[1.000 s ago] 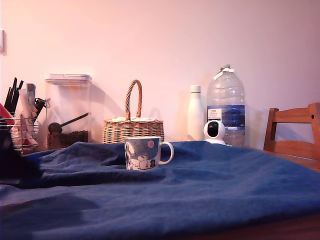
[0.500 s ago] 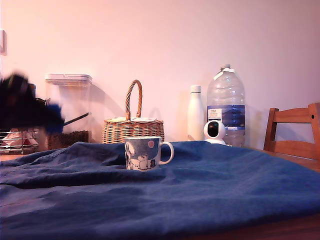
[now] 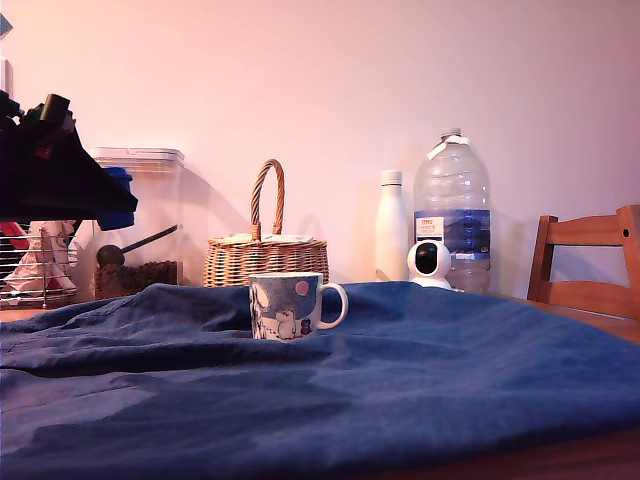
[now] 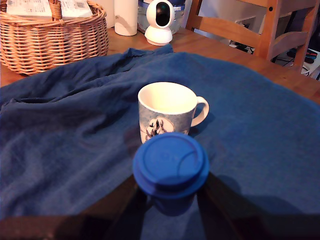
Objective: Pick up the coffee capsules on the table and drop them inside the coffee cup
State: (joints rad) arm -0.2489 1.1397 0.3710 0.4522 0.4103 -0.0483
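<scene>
1. Capsule [image 4: 170, 167]: pinched between the jaws, its round blue face toward the wrist camera, held in the air above the cloth [image 4: 65, 145].
2. Gripper [image 3: 113, 198]: at the exterior view's left, raised well above the table [image 4: 235, 55].
3. Cup [image 3: 286, 305]: upright on the cloth, handle toward the exterior view's right, apart from the capsule.
4. Basket [image 3: 264, 258]: behind the cup.

No text legible: the water bottle [image 3: 452, 210] carries a blue-and-white label with a small red patch, lettering too small to read; printed sheets in the wicker basket [image 4: 50, 37] show lines of print, blurred; the coffee cup [image 3: 287, 306] bears figures only.
</scene>
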